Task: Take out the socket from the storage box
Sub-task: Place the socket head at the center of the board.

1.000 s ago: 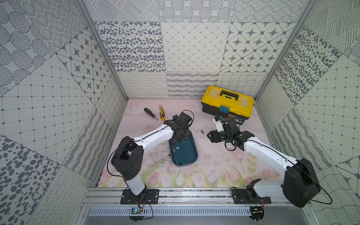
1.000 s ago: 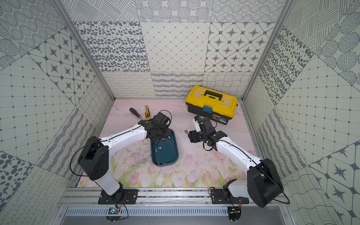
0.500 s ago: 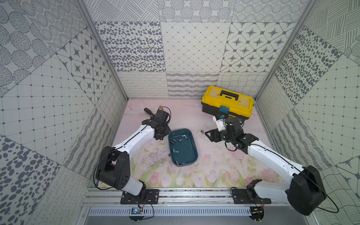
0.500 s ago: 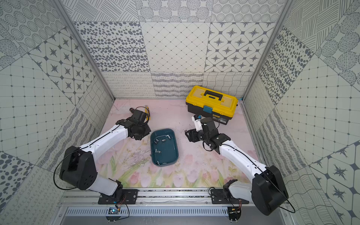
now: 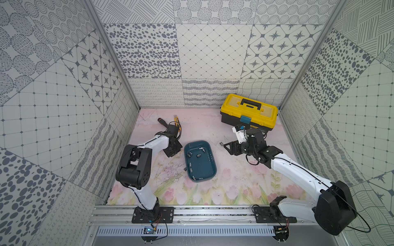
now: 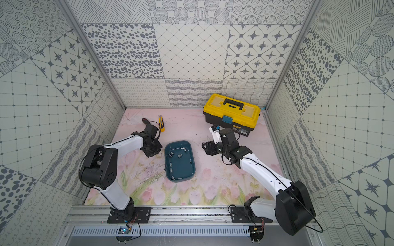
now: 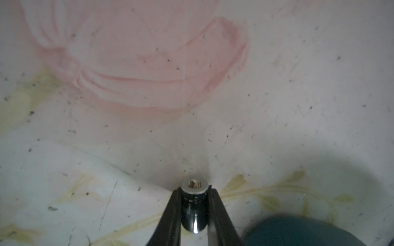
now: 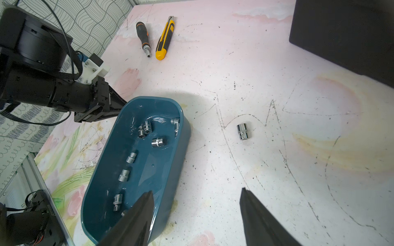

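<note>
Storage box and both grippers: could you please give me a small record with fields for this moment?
storage box: teal, lidless, several sockets inside
left gripper: shut on a socket, beside the box
right gripper: open, empty
loose socket: on the table, apart from the box
other things: screwdriver, utility knife, toolbox

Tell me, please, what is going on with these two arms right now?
The left gripper has its fingers shut on a small chrome socket, held close over the floral table beside the teal storage box. Several more sockets lie in that box. The right gripper hangs open on the box's other side, holding nothing, near a loose socket lying on the table.
</note>
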Controlling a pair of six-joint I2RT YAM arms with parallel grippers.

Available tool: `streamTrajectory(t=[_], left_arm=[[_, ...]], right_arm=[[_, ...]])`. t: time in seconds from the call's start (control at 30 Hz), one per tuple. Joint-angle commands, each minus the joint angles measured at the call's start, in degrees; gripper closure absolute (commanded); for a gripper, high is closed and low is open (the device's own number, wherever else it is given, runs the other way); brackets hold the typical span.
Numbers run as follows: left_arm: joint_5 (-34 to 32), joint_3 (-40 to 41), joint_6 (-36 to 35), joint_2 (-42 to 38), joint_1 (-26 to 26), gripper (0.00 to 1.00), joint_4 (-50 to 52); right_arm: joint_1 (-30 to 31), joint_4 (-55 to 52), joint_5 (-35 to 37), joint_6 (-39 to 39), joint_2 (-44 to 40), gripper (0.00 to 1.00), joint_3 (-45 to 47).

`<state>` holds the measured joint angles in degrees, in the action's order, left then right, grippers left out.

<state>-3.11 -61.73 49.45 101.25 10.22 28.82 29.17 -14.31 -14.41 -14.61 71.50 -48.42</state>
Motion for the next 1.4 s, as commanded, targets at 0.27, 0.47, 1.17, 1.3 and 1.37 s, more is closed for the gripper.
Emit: streamTrajectory(t=[0.27,0.47,1.17,1.3,1.37], left_arm=[[0.3,-1.3,-0.5,2.8,-0.4,0.59,-2.7],[0.1,-1.1,-1.1,1.1,-0.4,0.56,-2.1],[2.5,-4.0,-3.8,-9.5,-1.7,0.53,5.4],[3.5,-4.7,-5.2,-12.8,-2.6,0.51,7.8],[4.5,-4.8,-5.8,-14.2,-3.5,0.51,8.8]], right_arm=[[2.2,3.1,-0.9,0.6,2.7,0.3,-2.6],[3.7,2.9,-0.1,1.1,3.3,0.3,-3.4],[17.5,1.3,6.6,1.4,14.7,0.3,-12.3],[19.9,-2.1,9.4,3.1,18.5,0.3,-16.0],[21.0,-3.3,10.8,3.8,20.0,0.3,-17.7]])
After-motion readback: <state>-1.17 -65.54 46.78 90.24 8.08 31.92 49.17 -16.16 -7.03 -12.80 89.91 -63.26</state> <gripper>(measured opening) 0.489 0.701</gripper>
